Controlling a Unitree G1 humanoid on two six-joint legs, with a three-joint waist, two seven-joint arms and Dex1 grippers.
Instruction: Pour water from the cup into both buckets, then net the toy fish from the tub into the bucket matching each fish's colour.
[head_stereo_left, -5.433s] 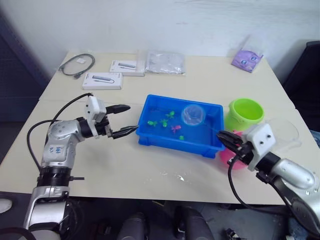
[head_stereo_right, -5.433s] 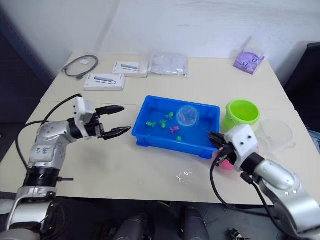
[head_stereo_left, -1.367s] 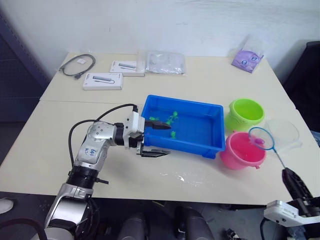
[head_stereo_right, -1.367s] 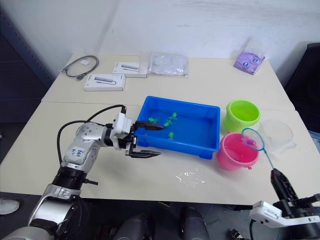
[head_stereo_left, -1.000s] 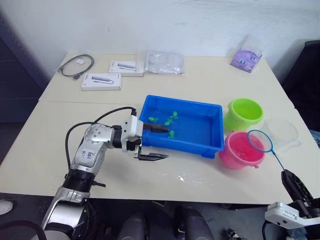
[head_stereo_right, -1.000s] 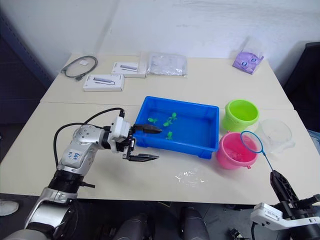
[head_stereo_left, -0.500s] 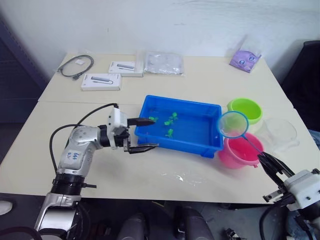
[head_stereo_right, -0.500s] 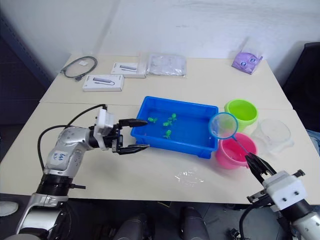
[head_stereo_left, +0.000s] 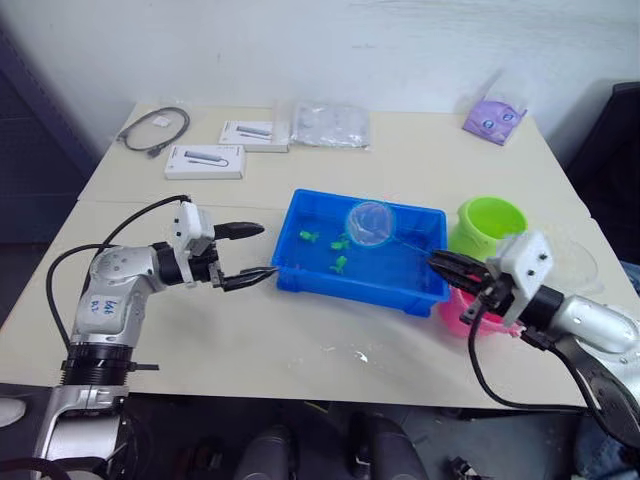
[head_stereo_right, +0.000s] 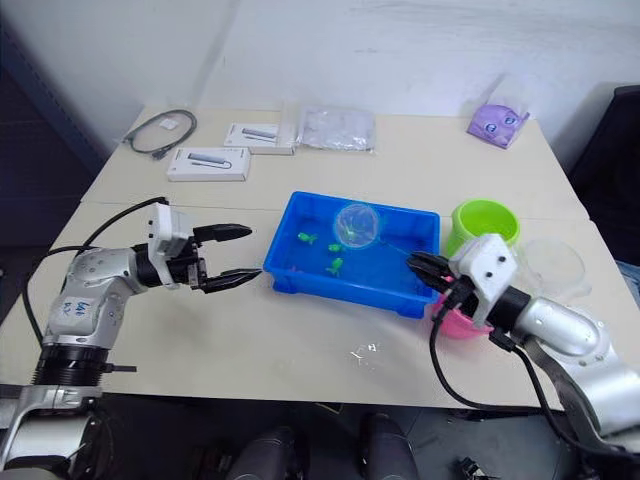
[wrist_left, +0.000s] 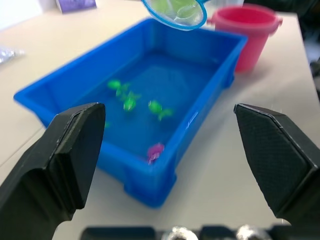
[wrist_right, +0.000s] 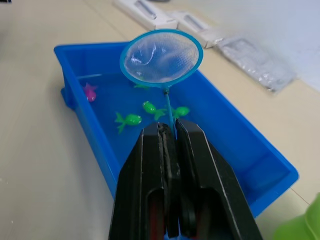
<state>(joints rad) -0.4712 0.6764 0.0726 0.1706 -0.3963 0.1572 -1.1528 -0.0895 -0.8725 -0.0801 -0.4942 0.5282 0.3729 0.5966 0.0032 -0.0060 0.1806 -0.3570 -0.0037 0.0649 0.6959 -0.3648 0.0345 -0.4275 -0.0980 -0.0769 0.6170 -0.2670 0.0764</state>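
While the right gripper (wrist_right: 170, 150) clamps the thin handle of the light-blue round hoop net (wrist_right: 161, 56), poised empty above the shallow blue plastic tub (head_stereo_left: 300, 275), it should dip under one small green fish (wrist_right: 129, 119) and lift level, the left gripper (head_stereo_left: 245, 254) hanging spread just beside the tub.

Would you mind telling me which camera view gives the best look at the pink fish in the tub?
The left wrist view: the pink fish lies in open water by the tub wall. The right wrist view shows it smaller, in a far corner. In the two head views I cannot make it out.
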